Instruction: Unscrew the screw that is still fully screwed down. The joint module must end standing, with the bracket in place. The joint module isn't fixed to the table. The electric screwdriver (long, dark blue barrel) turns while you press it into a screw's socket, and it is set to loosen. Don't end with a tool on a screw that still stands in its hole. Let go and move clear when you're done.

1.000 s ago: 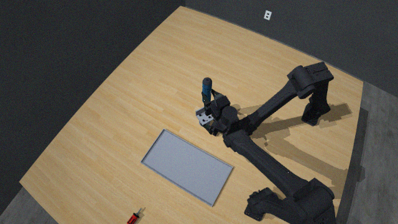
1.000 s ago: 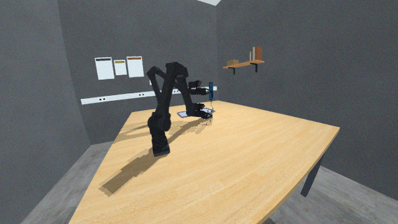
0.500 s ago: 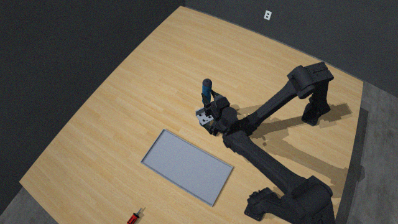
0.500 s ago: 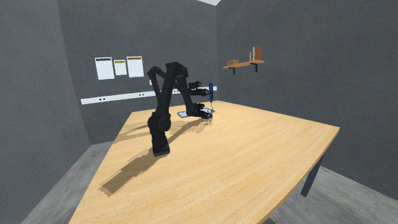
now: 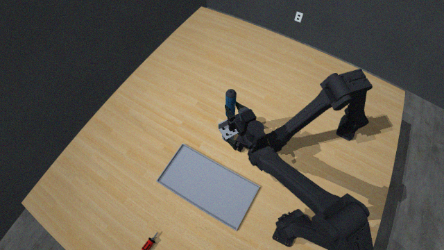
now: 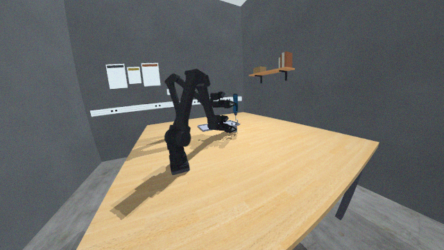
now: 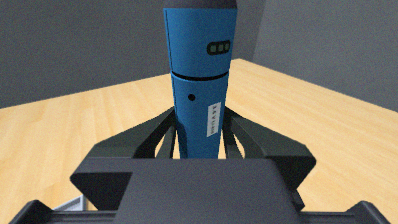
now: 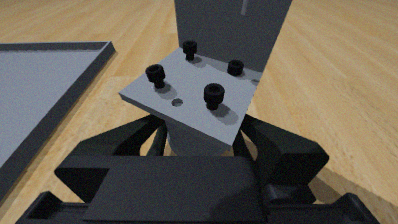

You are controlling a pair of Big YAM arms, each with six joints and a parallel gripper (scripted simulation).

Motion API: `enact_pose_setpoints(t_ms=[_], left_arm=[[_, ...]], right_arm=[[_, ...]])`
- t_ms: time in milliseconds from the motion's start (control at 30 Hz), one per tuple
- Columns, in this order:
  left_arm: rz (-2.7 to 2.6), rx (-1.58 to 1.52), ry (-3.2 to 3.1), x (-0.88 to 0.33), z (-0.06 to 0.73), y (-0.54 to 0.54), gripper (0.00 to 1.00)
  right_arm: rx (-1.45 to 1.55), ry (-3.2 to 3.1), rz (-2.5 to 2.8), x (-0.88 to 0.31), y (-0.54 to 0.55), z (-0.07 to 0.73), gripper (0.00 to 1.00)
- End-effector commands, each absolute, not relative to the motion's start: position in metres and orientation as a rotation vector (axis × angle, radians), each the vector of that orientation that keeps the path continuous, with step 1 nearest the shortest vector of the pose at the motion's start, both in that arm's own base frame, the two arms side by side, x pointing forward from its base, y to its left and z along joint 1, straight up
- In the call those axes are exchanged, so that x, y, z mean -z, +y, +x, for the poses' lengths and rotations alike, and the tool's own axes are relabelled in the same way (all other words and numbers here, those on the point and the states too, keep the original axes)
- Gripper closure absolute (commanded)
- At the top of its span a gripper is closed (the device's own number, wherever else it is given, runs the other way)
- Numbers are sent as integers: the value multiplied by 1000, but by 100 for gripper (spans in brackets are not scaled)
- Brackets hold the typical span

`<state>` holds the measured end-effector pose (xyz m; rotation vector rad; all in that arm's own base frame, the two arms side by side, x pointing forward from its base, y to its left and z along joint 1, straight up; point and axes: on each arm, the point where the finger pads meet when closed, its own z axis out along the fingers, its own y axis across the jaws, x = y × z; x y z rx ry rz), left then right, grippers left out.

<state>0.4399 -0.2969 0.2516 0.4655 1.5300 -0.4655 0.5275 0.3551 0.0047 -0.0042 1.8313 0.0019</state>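
My left gripper (image 7: 199, 112) (image 5: 232, 112) is shut on the electric screwdriver (image 7: 200, 75) (image 5: 230, 101) (image 6: 235, 101) and holds its blue barrel upright over the bracket. The grey bracket plate (image 8: 192, 82) (image 5: 227, 131) sits on the joint module (image 8: 189, 143), which stands on the table. My right gripper (image 8: 199, 112) (image 5: 234, 139) is shut on the module below the plate. Three black screws (image 8: 155, 74) (image 8: 189, 48) (image 8: 213, 94) stand raised. A fourth screw (image 8: 235, 66) sits lower, at the back right. The thin bit (image 8: 243, 7) hangs above it, apart from it.
A flat grey tray (image 5: 208, 187) (image 8: 40, 85) lies on the table next to the module. A small red-handled screwdriver (image 5: 148, 243) lies near the table's front edge. Both arms cross close together over the module.
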Motion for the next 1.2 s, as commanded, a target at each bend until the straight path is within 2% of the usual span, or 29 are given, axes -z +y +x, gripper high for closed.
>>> enact_pose_setpoints(t_ms=[0,1167], left_arm=[[437,496,1454,-278,441,-301,58],[440,494,1464,-254,443,-303,58]], right_arm=[[-14,1822,3,-4,363,537,41],[-14,1822,3,-4,363,537,41]])
